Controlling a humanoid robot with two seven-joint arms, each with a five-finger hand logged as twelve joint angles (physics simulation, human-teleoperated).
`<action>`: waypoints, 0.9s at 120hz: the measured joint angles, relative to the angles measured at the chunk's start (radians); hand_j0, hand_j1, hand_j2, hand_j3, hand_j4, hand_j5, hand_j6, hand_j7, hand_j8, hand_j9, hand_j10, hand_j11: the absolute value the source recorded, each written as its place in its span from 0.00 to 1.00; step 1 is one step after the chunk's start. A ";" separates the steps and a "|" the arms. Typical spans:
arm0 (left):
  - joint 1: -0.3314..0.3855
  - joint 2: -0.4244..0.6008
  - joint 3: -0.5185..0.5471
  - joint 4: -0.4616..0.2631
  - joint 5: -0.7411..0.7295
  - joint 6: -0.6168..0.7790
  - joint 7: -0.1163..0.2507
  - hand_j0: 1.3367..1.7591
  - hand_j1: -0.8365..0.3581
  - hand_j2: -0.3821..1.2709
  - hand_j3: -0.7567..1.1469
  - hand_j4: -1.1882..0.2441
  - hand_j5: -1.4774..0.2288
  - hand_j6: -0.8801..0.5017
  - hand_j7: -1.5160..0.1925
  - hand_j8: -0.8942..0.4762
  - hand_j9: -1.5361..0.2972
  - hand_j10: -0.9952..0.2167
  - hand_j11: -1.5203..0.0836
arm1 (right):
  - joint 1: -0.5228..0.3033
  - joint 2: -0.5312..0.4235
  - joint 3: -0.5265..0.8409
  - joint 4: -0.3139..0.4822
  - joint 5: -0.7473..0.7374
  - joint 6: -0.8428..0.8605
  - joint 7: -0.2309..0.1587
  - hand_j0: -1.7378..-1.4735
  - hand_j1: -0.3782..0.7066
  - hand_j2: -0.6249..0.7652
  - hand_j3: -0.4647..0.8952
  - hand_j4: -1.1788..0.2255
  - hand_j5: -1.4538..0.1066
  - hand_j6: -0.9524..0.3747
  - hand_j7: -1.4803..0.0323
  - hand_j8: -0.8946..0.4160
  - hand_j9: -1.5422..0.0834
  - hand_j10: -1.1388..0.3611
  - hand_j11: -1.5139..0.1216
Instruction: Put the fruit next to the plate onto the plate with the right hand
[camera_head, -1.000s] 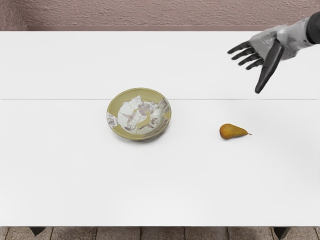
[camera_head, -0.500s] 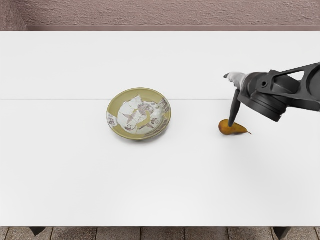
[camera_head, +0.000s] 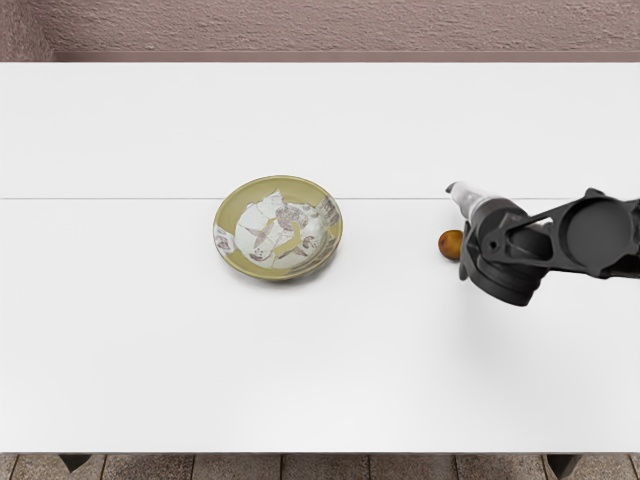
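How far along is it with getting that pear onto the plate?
Early on. Done: the right robot hand is down at the pear, covering most of it; only one rounded end shows. In hand: the grasp, though I cannot tell whether it has a hold. Left: lifting the pear off the table, carrying it across to the plate, which holds no fruit, and setting it down.

My right hand (camera_head: 497, 258) hid most of the pear (camera_head: 450, 243).
Only its rounded end showed on the white worktop (camera_head: 150, 330); the plate (camera_head: 235, 200) stood well apart.
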 joint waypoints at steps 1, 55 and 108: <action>0.000 0.000 0.000 0.000 0.000 0.000 0.000 0.76 0.99 0.23 0.40 0.83 0.86 0.63 0.88 0.65 0.84 0.82 0.94 | -0.001 0.001 0.000 -0.001 -0.003 0.000 0.000 0.30 0.17 0.43 0.34 0.75 0.82 0.62 0.87 0.58 0.84 0.67 0.82; 0.000 0.000 0.000 0.000 0.000 0.000 0.000 0.76 0.99 0.23 0.40 0.83 0.86 0.63 0.88 0.65 0.84 0.82 0.94 | -0.033 0.011 0.000 -0.016 -0.033 -0.001 0.000 0.30 0.29 0.42 0.34 0.67 0.73 0.53 0.77 0.50 0.75 0.60 0.73; 0.000 0.000 0.000 0.000 0.000 0.000 0.000 0.76 0.99 0.23 0.40 0.83 0.86 0.63 0.88 0.65 0.84 0.82 0.94 | -0.031 0.005 0.001 -0.010 -0.031 -0.001 0.000 0.30 0.38 0.40 0.34 0.61 0.66 0.47 0.70 0.44 0.69 0.54 0.67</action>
